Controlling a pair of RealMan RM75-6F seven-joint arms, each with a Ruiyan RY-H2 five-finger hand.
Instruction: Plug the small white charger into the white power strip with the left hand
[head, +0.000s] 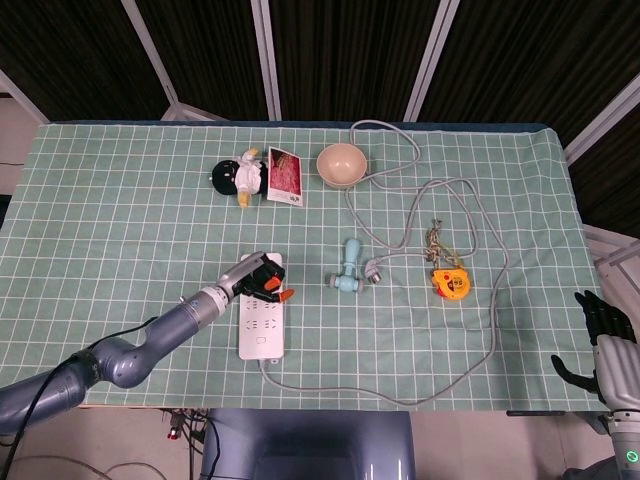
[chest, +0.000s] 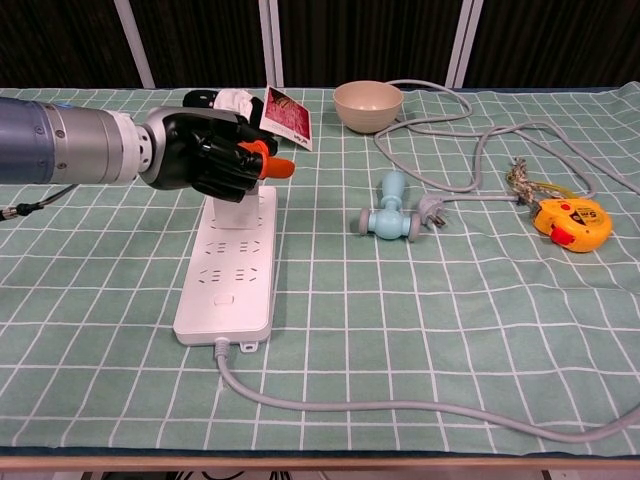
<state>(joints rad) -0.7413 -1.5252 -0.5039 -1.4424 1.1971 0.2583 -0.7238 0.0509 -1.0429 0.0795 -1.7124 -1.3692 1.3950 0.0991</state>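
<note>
The white power strip (chest: 228, 275) lies lengthwise on the green checked cloth, its grey cord running off the near end. My left hand (chest: 205, 152), black with orange fingertips, is curled over the strip's far end and grips the small white charger (chest: 233, 207). The charger's lower part shows under the palm, standing on the strip's far sockets. In the head view the left hand (head: 262, 279) covers the charger at the top of the power strip (head: 262, 325). My right hand (head: 603, 335) hangs off the table's right front corner, fingers apart and holding nothing.
A light blue T-shaped piece (chest: 388, 212) and a grey plug (chest: 432, 209) lie right of the strip. A yellow tape measure (chest: 572, 221) sits further right, amid loops of grey cable (chest: 480, 150). A beige bowl (chest: 367, 104), red packet (chest: 288, 113) and penguin toy (head: 238, 177) stand at the back.
</note>
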